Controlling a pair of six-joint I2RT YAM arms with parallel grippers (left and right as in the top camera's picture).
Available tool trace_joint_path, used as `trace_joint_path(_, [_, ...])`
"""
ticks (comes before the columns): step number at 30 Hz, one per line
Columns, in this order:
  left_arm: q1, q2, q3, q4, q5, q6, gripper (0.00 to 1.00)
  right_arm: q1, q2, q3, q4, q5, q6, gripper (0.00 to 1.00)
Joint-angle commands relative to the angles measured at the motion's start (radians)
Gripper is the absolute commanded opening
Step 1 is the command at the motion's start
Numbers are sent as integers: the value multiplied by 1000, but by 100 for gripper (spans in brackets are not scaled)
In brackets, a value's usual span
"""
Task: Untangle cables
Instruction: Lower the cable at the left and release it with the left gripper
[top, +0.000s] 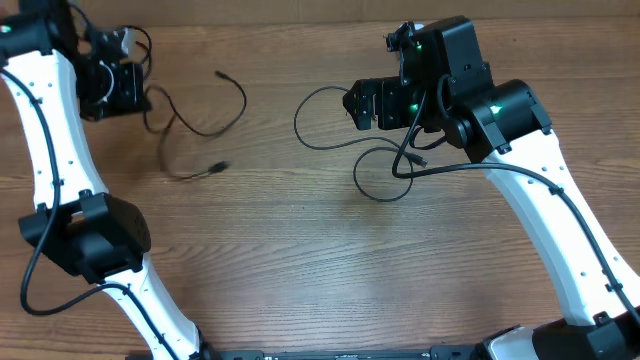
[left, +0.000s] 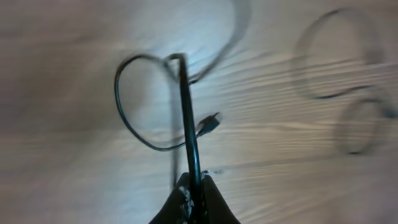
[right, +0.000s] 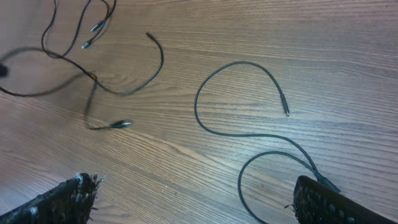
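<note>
Three separate thin black cables lie on the wooden table. The left cable (top: 205, 130) curls from my left gripper (top: 143, 98) out to two plug tips. My left gripper (left: 194, 186) is shut on this cable (left: 186, 112), which runs up from the jaws into a loop, with a plug tip (left: 211, 122) beside it. The right cable (top: 310, 135) lies in two loops below my right gripper (top: 353, 105). My right gripper (right: 199, 208) is open and empty above the table. The right cable (right: 239, 134) passes by its right finger, and the left cable (right: 124, 90) lies farther off.
The thicker black cables of the arms hang by the right arm (top: 500, 120) and the left arm (top: 60, 150). The wooden table top (top: 300, 260) runs across the whole view.
</note>
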Motion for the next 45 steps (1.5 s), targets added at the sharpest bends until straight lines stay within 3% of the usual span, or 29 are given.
trace_joint_path(1, [3,-16,-92,44,-275,-24,4,-3,1,4,3,6,0,100])
trace_joint_path(7, [16,-16,-259,244,-649,-26,4,-3,1,4,3,6,0,100])
trace_joint_path(8, [23,-16,-274,268,-660,-26,4,-3,1,4,3,6,0,100])
trace_joint_path(13, [82,-15,-306,355,-600,-109,4,-3,1,4,3,6,0,100])
trace_joint_path(20, [225,-15,-306,411,-288,-111,4,-3,1,4,3,6,0,100])
trace_joint_path(27, [341,-14,-310,428,-385,-107,4,-3,1,4,3,6,0,100])
trace_joint_path(34, [356,-14,-310,488,-478,20,4,-3,1,4,2,6,0,100])
trace_joint_path(45, [339,44,-310,584,-477,335,4,-3,1,4,3,6,0,100])
